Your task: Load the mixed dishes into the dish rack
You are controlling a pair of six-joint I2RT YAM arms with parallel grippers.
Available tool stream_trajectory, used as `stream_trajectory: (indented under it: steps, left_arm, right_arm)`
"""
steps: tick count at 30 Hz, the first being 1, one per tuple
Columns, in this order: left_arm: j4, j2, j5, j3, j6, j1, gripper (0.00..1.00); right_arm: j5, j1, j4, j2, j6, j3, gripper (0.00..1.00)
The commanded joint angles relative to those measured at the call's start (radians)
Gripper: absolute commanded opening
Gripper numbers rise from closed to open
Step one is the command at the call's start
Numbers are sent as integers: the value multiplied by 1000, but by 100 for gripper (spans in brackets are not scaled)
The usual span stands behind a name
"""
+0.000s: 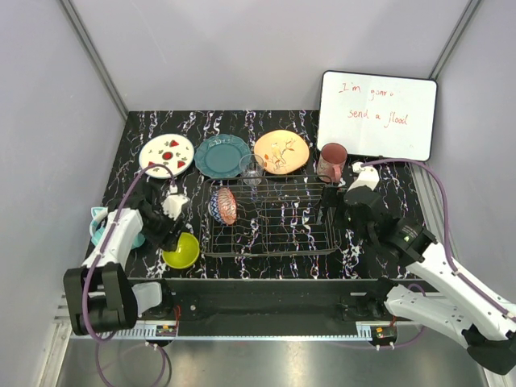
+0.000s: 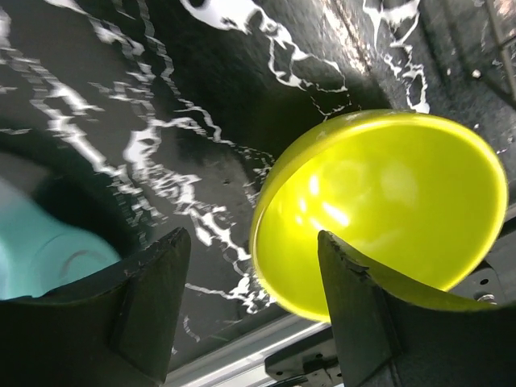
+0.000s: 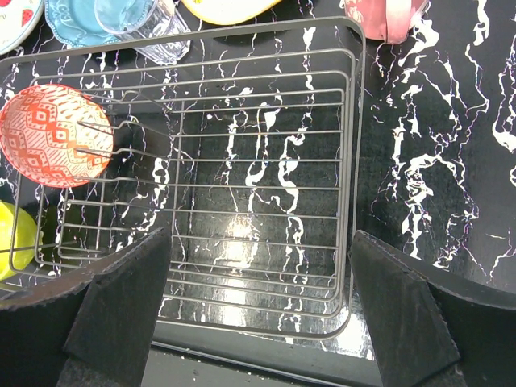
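Found the left tool (image 2: 250,242) partly open with nothing clamped, one finger overlapping the rim of the yellow-green bowl (image 2: 387,201); could not tell whether touching. Saw that bowl sitting mouth up on the worktop (image 2: 161,81), just off the near left corner of the dish rack (image 3: 266,160). Found the right tool (image 3: 260,240) spread wide and empty, hanging above the rack's right half. Noted the rack lying with its long axis left to right. Saw the small red-patterned bowl (image 3: 48,133) propped on edge among the prongs at the left end, mouth turned rightward. Beyond the far rim, saw the clear glass (image 1: 251,169) and reddish-brown cup (image 1: 331,162) upright, and the white red-speckled plate (image 1: 167,155), teal plate (image 1: 222,156) and orange plate (image 1: 281,151) lying flat in a row.
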Motion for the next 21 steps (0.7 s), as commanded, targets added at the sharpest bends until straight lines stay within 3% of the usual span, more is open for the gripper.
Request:
stream_trajectory:
  steps: [1, 5, 6, 8, 10, 17, 21]
  left_arm:
    - [66, 54, 14, -27, 19, 5, 67]
    - [77, 109, 12, -27, 10, 5, 65]
    - [78, 117, 17, -27, 10, 5, 58]
    - [79, 143, 20, -22, 0, 5, 35]
    - [65, 167, 9, -3, -6, 5, 0]
    - [-62, 48, -40, 135, -64, 3, 0]
    - [-225, -41, -216, 408, -147, -64, 0]
  right_arm:
    - [31, 2, 19, -29, -17, 35, 100]
    - [40, 2, 12, -46, -16, 34, 100]
    - [40, 2, 11, -49, -11, 34, 100]
    - [40, 4, 11, -50, -8, 30, 100]
    - [40, 2, 12, -53, -3, 26, 100]
    - [42, 2, 12, -73, 4, 9, 100]
    - [40, 2, 26, -87, 6, -14, 100]
